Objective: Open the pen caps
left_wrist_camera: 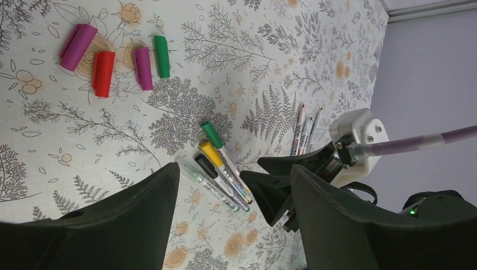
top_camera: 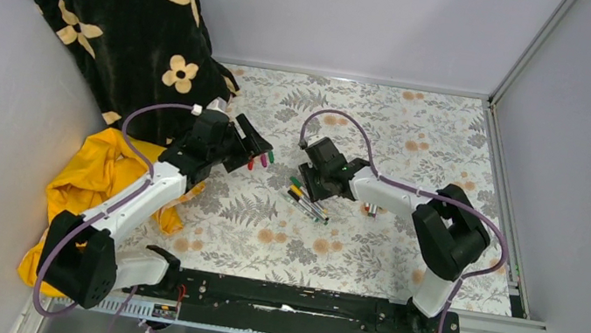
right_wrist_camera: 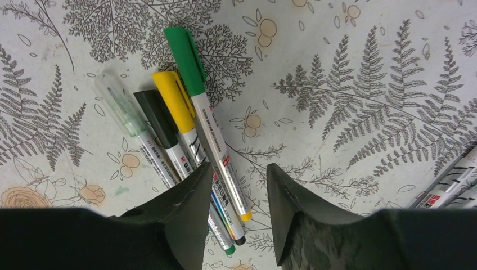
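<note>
**Ana:** Black fingers of the right gripper (right_wrist_camera: pixel 239 169) fill the bottom of its wrist view. They are parted with nothing pinched, and the tips hang over four pens (right_wrist_camera: pixel 209 132).

**Ben:** And the big things?

**Ana:** A fern-and-flower table (top_camera: pixel 421 132). A black blanket (top_camera: pixel 121 8) with cream flowers is heaped in the far left corner, its top cut off by the frame. A yellow cloth (top_camera: pixel 87 175) lies partly under the left arm.

**Ben:** Left gripper?

**Ana:** The left gripper (left_wrist_camera: pixel 235 169) is spread wide and empty above the table.

**Ben:** Where are the pen caps?

**Ana:** Four sit on those pens, which lie side by side: a green cap (right_wrist_camera: pixel 184 59), a yellow cap (right_wrist_camera: pixel 173 98), a black cap (right_wrist_camera: pixel 157 118) and a clear cap (right_wrist_camera: pixel 118 104). Four loose caps (left_wrist_camera: pixel 103 73) lie together well apart from the pens: two magenta, one red, one green.

**Ben:** Any writing?

**Ana:** Dark print and a red mark run along the barrels. It is too small to read, and a finger covers part of it. Three more barrels (left_wrist_camera: pixel 304 126) lie near the right wrist, their lower ends hidden behind that gripper.
</note>
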You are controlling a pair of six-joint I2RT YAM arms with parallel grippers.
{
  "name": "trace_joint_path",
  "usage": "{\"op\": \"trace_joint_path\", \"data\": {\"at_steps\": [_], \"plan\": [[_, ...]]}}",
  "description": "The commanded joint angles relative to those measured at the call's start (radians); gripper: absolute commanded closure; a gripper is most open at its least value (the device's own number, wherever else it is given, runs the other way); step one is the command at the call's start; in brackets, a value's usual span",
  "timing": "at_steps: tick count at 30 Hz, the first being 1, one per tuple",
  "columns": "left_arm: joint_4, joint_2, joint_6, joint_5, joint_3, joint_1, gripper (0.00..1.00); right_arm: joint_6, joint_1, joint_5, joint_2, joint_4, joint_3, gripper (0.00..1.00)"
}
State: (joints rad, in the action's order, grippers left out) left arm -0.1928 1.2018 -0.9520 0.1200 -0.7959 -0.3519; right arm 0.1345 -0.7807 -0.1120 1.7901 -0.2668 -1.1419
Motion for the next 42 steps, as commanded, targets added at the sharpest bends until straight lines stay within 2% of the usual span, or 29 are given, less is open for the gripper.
{"op": "trace_joint_path", "data": {"at_steps": [1, 28, 33, 37, 42], "plan": [[0.037, -0.027, -0.011, 0.022, 0.021, 0.001, 0.21, -0.011, -0.018, 0.008, 0.012, -0.021, -0.041, 0.53], [0.055, -0.032, -0.023, 0.015, 0.03, 0.004, 0.21, -0.024, -0.026, -0.009, 0.086, 0.004, -0.032, 0.56], [0.061, -0.028, -0.022, 0.012, 0.039, 0.005, 0.21, -0.021, -0.026, -0.001, 0.105, 0.008, -0.018, 0.72], [0.079, -0.02, -0.03, 0.016, 0.059, 0.007, 0.21, -0.008, -0.025, 0.011, 0.1, 0.026, 0.008, 0.9], [0.108, 0.007, -0.038, 0.031, 0.071, 0.007, 0.21, 0.001, -0.026, 0.021, 0.052, 0.032, 0.014, 0.98]]}}
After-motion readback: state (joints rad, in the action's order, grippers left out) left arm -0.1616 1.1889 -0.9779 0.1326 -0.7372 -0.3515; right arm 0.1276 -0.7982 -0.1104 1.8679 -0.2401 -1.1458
